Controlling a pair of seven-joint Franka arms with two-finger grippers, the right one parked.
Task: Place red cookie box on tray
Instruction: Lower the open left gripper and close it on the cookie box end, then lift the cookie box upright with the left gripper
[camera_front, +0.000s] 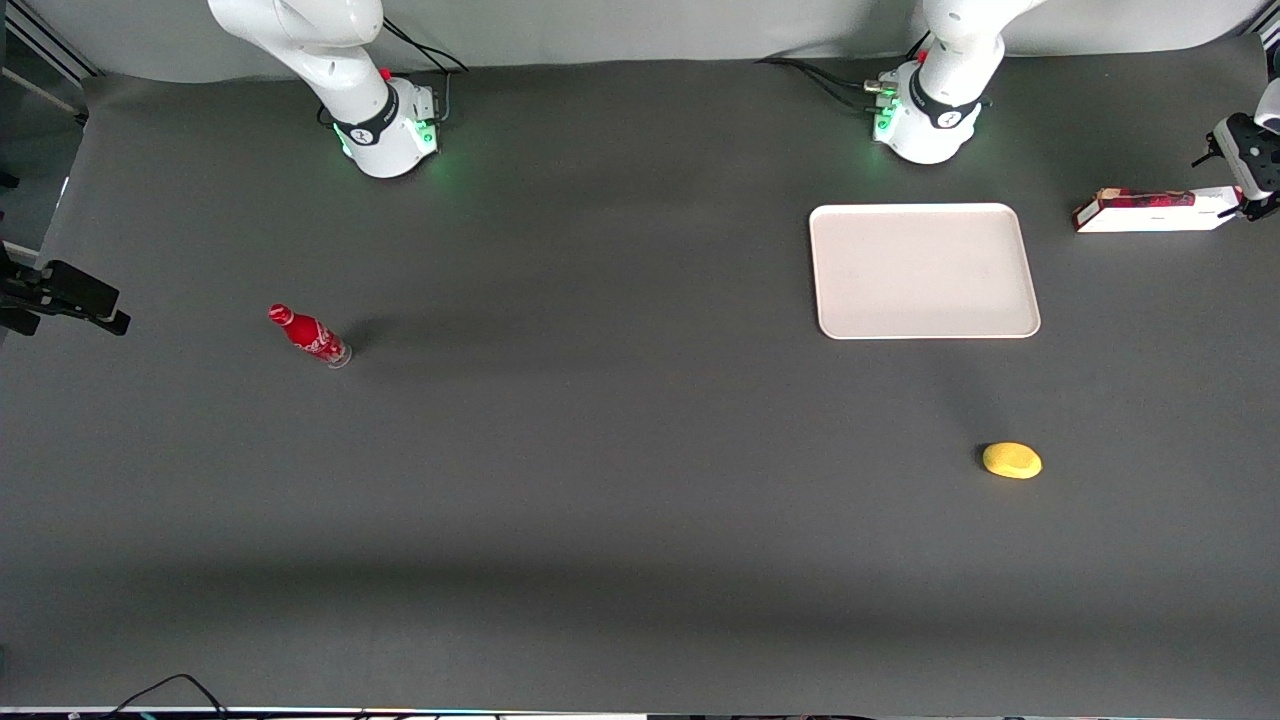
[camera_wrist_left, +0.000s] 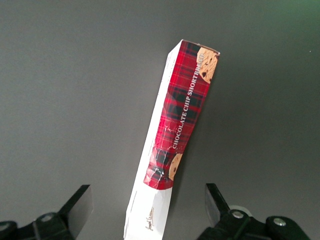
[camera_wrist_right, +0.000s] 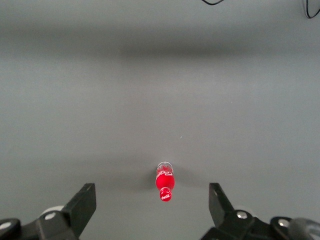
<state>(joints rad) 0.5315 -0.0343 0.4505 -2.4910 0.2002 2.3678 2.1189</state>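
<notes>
The left arm's gripper (camera_wrist_left: 148, 210), jaws open above the long red tartan cardboard cookie box (camera_wrist_left: 175, 140), should probably centre before closing.

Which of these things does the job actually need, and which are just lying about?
For the job:
- red cookie box, lying below the open tool's fingers
- tray

Just lying about:
- red soda bottle, toward the parked arm's end
- yellow lump, nearer the front camera than the tray

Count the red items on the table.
2. The red plaid cookie box lies beside the pale tray, under the open hand; the small red soda bottle stands toward the parked arm's end.
</notes>
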